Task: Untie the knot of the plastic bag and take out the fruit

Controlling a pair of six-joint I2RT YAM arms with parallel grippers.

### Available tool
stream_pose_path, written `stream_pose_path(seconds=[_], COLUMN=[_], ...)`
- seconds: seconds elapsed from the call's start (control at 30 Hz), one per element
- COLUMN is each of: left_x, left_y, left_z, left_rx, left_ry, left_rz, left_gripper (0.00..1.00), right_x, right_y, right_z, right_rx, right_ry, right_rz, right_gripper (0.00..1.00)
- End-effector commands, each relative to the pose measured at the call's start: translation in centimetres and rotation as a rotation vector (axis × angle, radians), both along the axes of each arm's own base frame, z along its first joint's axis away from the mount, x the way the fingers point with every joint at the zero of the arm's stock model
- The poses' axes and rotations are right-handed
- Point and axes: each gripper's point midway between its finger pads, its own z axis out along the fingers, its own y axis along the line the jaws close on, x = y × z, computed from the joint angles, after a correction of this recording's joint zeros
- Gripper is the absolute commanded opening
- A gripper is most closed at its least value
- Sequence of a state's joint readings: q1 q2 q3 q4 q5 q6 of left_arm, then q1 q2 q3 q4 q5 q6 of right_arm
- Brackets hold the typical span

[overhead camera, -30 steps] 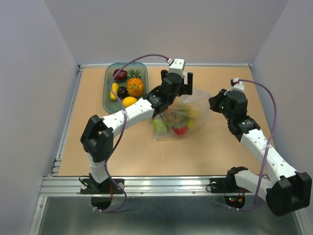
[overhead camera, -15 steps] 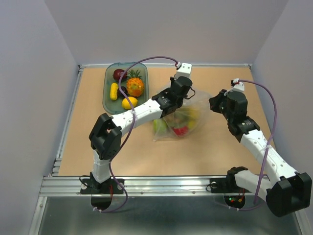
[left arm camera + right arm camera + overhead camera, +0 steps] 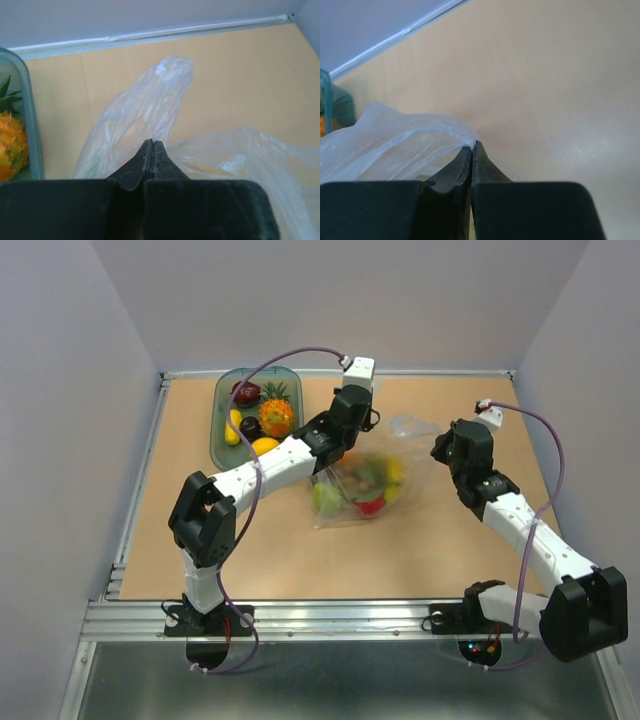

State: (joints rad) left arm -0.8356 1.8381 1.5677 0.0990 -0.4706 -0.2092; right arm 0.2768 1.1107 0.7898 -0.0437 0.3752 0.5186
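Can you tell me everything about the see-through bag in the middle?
The plastic bag is thin, crinkly and see-through. It lies on the tan table, to the right of the green tray. Blurry toy fruit in green, red and yellow sits inside it. The left claw and the right claw are each shut on a fold of its plastic, pinching it at opposite sides.
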Motion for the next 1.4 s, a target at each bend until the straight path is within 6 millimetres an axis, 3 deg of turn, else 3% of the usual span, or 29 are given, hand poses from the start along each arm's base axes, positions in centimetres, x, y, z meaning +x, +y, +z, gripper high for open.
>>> stream_pose_path(seconds=[0.0, 0.03, 0.13, 0.23, 0.27, 0.3, 0.4, 0.43, 0.47, 0.5, 0.57, 0.73, 0.83, 0.87, 0.97, 1.1, 1.23, 1.33, 1.37], left_x=[2.8, 2.7, 1.5, -0.3, -0.2, -1.3, -3.5, -4.2, -5.2, -6.2, -8.0, -10.7, -11.9, -12.5, -13.7, -14.8, -15.6, -16.0, -16.1], left_y=[2.5, 1.7, 1.4, 2.3, 2.1, 2.8, 3.2, 3.2, 2.9, 3.4, 3.8, 5.5, 5.8, 6.1, 5.8, 5.3, 5.2, 5.4, 6.0], left_z=[10.6, 12.6, 16.2, 17.8, 16.5, 17.6, 14.7, 13.8, 10.6, 10.6, 7.6, 1.2, -0.5, -1.8, -3.1, -4.4, -5.4, -6.3, -7.2], left_rx=[-0.144, -0.154, -0.22, -0.278, -0.274, -0.316, -0.363, -0.397, -0.39, -0.414, -0.437, -0.48, -0.508, -0.512, -0.526, -0.524, -0.546, -0.555, -0.569], left_ry=[-0.186, -0.224, -0.302, -0.352, -0.336, -0.345, -0.285, -0.259, -0.213, -0.213, -0.162, -0.045, -0.022, 0.001, 0.02, 0.043, 0.058, 0.07, 0.086], left_rz=[0.016, -0.038, -0.1, -0.132, -0.132, -0.142, -0.18, -0.186, -0.2, -0.194, -0.182, -0.127, -0.125, -0.117, -0.131, -0.133, -0.123, -0.1, -0.069], left_gripper=[0.0, 0.0, 0.0, 0.0, 0.0, 0.0, 0.0, 0.0, 0.0, 0.0, 0.0, 0.0, 0.0, 0.0, 0.0, 0.0, 0.0, 0.0, 0.0], right_x=[1.9, 2.1, 2.0, 1.3, 1.1, 0.8, -0.4, -0.7, -1.5, -1.6, -2.2, -3.3, -3.9, -4.0, -4.0, -2.8, -1.6, -0.9, -0.8], right_y=[-5.4, -6.0, -6.9, -7.3, -7.4, -7.4, -6.9, -6.7, -6.6, -5.9, -4.5, -0.3, 2.9, 3.6, 4.9, 5.6, 6.1, 2.9, 0.5], right_z=[5.0, 5.7, 7.6, 8.2, 8.0, 8.0, 7.5, 7.2, 7.4, 7.6, 9.1, 11.6, 13.1, 13.4, 13.7, 11.5, 7.6, 4.0, 3.0], right_rx=[-0.066, -0.07, -0.077, -0.104, -0.117, -0.129, -0.183, -0.189, -0.198, -0.19, -0.172, -0.148, -0.102, -0.091, -0.092, -0.13, -0.174, -0.233, -0.287], right_ry=[-0.1, -0.113, -0.148, -0.154, -0.15, -0.148, -0.129, -0.121, -0.115, -0.117, -0.125, -0.116, -0.127, -0.131, -0.129, -0.055, 0.047, 0.137, 0.164], right_rz=[-0.288, -0.31, -0.345, -0.348, -0.345, -0.329, -0.252, -0.231, -0.208, -0.159, -0.066, 0.199, 0.362, 0.391, 0.429, 0.424, 0.391, 0.193, 0.065], right_gripper=[0.01, 0.01, 0.01, 0.03, 0.04, 0.13, 0.37, 0.53, 0.6, 0.7, 0.75, 0.79, 0.78, 0.78, 0.78, 0.83, 0.86, 0.84, 0.82])
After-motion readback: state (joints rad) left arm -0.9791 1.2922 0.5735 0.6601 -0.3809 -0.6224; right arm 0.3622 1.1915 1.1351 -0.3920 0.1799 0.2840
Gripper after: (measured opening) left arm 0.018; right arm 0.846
